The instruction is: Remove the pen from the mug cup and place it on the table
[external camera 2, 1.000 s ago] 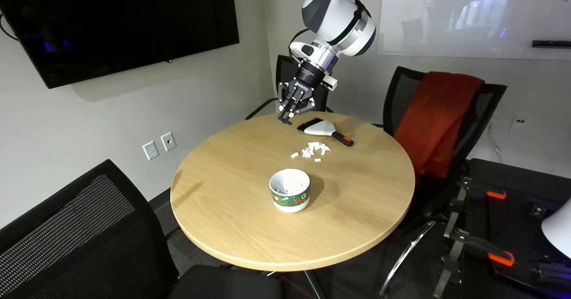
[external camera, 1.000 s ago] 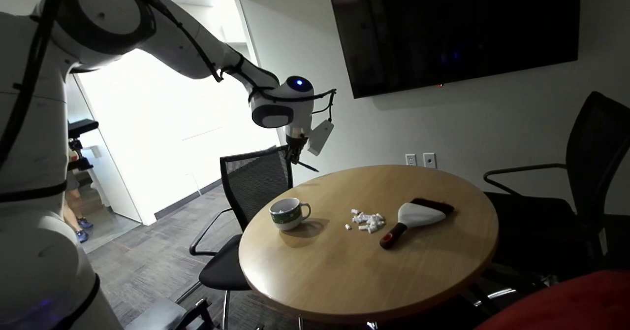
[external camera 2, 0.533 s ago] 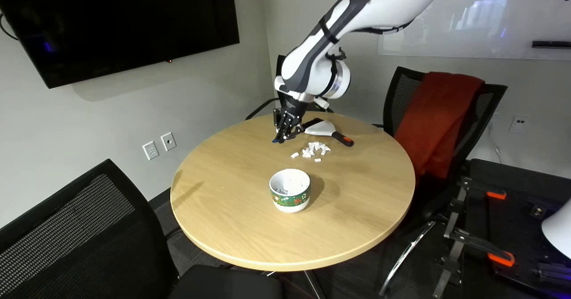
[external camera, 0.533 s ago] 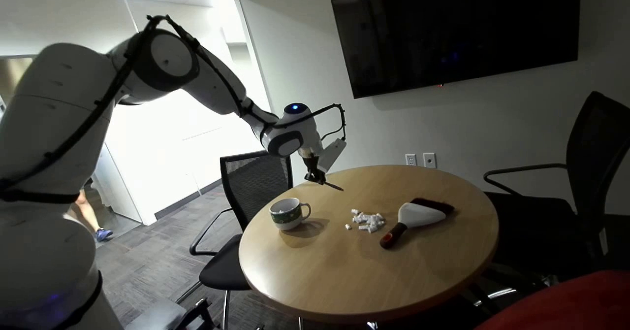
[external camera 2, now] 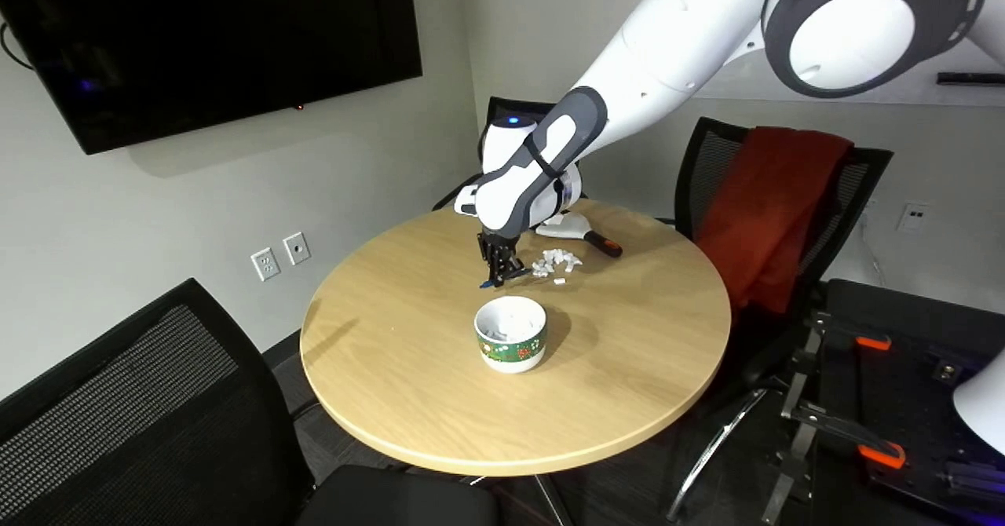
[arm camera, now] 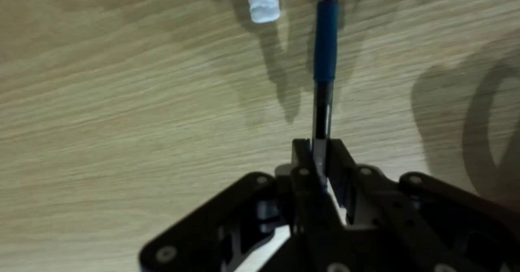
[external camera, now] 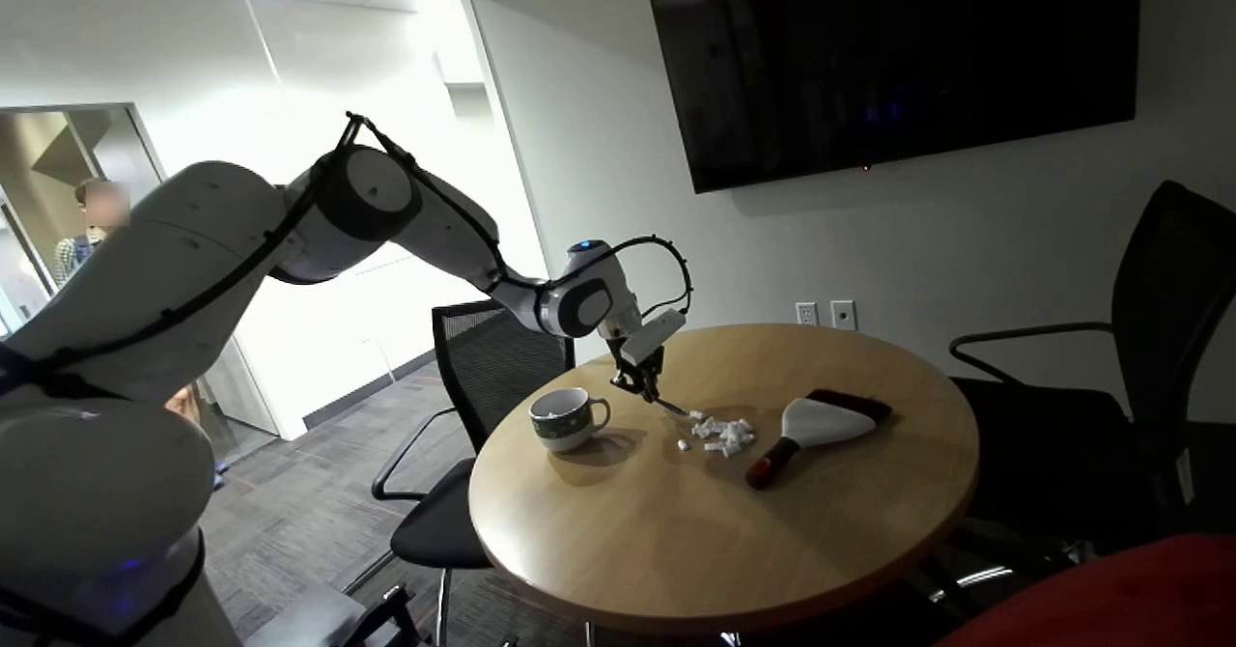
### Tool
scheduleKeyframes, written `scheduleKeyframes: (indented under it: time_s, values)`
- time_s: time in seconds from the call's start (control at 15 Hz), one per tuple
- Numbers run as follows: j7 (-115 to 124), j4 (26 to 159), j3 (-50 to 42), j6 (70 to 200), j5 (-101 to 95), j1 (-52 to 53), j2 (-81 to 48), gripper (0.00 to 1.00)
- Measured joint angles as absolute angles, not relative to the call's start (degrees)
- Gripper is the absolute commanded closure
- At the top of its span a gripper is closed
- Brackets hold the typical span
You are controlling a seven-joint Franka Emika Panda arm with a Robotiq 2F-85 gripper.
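Note:
My gripper (arm camera: 319,154) is shut on a pen (arm camera: 325,44) with a blue grip and clear barrel. The pen sticks out forward from the fingertips. In an exterior view the gripper (external camera: 645,388) is low over the table (external camera: 618,550), and the pen (external camera: 670,406) slants down toward white bits; I cannot tell whether it touches the wood. The mug cup (external camera: 562,422), whitish with a green band and pale bits inside, stands upright beside the gripper. In an exterior view the gripper (external camera 2: 501,275) is just behind the mug cup (external camera 2: 510,352), with a blue pen end (external camera 2: 487,283) showing.
A cluster of white bits (external camera: 726,436) lies near the pen tip; one bit (arm camera: 264,4) shows in the wrist view. A brush with a dark handle (external camera: 821,423) lies beyond them. Black chairs (external camera: 507,357) stand around the table. A red cloth (external camera 2: 769,220) hangs on one chair.
The arm has come down and reached forward over the table, bringing the gripper and the held pen low, close to the white bits and the mug cup. The mug cup has not moved.

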State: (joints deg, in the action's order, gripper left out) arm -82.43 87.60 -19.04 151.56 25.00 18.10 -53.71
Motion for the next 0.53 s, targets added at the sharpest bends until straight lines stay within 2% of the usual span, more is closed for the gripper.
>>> scheduleKeyframes:
  time_s: [0.07,0.27,0.53]
  values:
    - [-78.15,85.91,-16.55,150.85,19.76,15.88,-54.09,0.59]
    - [-69.14,81.81,-9.87,147.67,7.46,9.61,-54.65,0.36]
    - [-66.08,79.75,-2.52,146.32,0.37,3.59,-54.59,0.06]
